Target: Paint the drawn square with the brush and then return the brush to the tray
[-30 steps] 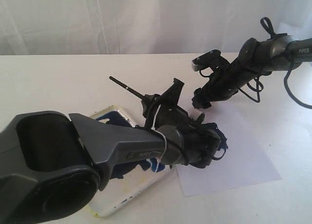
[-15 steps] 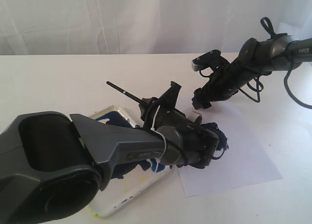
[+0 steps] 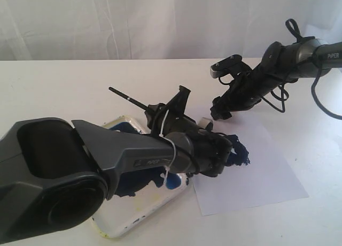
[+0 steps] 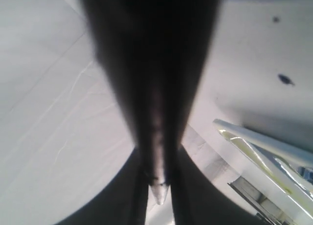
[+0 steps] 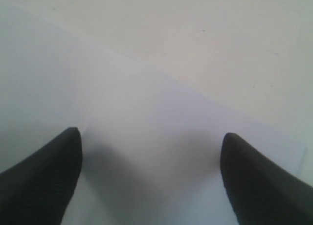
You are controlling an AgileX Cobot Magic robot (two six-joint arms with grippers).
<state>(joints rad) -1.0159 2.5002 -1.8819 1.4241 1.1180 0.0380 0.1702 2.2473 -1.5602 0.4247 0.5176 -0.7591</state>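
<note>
My left gripper (image 3: 170,111) is shut on the brush (image 3: 131,99), whose thin black handle sticks up and back to the left over the tray (image 3: 128,224). In the left wrist view the brush (image 4: 154,88) runs as a dark blur between the fingers of the left gripper (image 4: 159,171), with its silver ferrule showing; the bristles are hidden. The drawn square (image 3: 239,153) on the paper is smeared dark blue, just right of the left wrist. My right gripper (image 3: 219,111) hangs open over the paper's far edge, and the right wrist view shows the right gripper (image 5: 149,154) holding nothing.
The white paper sheet (image 3: 262,176) lies right of the tray on the white table. The tray's rim (image 4: 259,142) shows in the left wrist view. My bulky left arm (image 3: 80,171) covers much of the tray. A white curtain hangs behind.
My left gripper has carried the brush leftward, away from the square and over the tray; more of the blue smear is uncovered. The right arm has not moved.
</note>
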